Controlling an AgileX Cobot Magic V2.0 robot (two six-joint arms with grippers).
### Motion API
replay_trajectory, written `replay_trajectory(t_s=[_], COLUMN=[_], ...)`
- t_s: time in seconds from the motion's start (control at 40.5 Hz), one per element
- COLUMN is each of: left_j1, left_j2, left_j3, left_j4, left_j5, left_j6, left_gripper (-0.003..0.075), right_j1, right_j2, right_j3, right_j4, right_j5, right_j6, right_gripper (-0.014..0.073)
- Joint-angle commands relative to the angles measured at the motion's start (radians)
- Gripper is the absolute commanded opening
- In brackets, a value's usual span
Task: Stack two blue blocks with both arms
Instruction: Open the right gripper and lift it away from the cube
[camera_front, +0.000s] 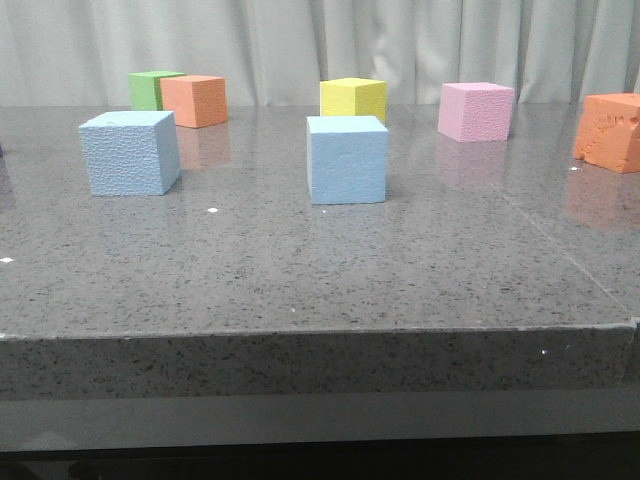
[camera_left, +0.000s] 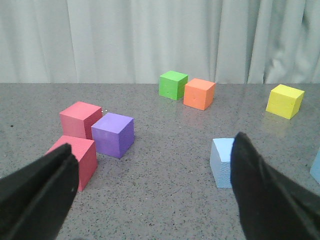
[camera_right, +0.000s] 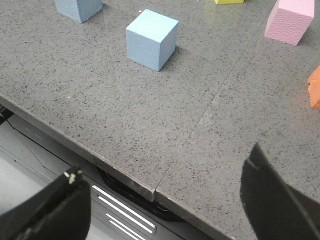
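1. Since both blue blocks look like grainy foam, they are probably very light and a little yielding, so a gentle squeeze should hold them, while a hard one might dent the faces.
2. The surface seems rough rather than slick, so slipping looks unlikely; the likelier trouble is a light cube sliding on the polished counter (camera_front: 300, 280) when a finger touches it first.
3. The best hold appears to be across two opposite flat side faces, near mid-height, with the fingers square to the faces so the cube stays level for stacking.
4. The left blue block (camera_front: 130, 152) stands on the counter's left side, in front of the green cube (camera_front: 148, 89) and the orange cube (camera_front: 195, 100); it is turned slightly, showing two faces.
5. The middle blue block (camera_front: 347, 158) stands near the centre, just in front of the yellow cube (camera_front: 353, 99), well apart from its twin and nearly square to the front camera.
6. Both are pale sky-blue, sharp-edged and upright; no notch marks can be made out.
7. The left pincer (camera_left: 155, 180) is spread wide and empty, with the left blue block partly hidden behind one finger.
8. The right pincer (camera_right: 165, 200) is likewise wide and empty, hanging over the counter's near edge, well short of the middle blue block.
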Motion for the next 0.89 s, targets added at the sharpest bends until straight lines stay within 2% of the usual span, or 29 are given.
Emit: replay_trajectory(t_s=[0.0,0.519,0.642,0.864], left_j1=[0.002,-0.006,-0.055,-0.212], left_j2=[0.018,0.025,0.094,0.291], left_j3=[-0.028,-0.052,-0.127,-0.273], left_j4=[-0.006,-0.006,-0.013,-0.013], left_j5=[-0.077,-0.030,0.052,0.184], left_j6=[-0.005,0.004,0.004,0.056], left_gripper=[0.0606,0.0606,0.0606,0.0606], right_j1=[-0.006,-0.006,-0.006,-0.006], right_j2=[0.003,0.003,0.003,0.003], right_j3=[-0.025,-0.025,-0.025,-0.025], right_j4=[-0.007,-0.007,-0.007,-0.007], right_j5=[-0.064,-0.040,-0.040,-0.039], right_j6=[-0.011,-0.011,-0.011,-0.011], right_gripper=[0.0615,0.0615,0.0615,0.0615])
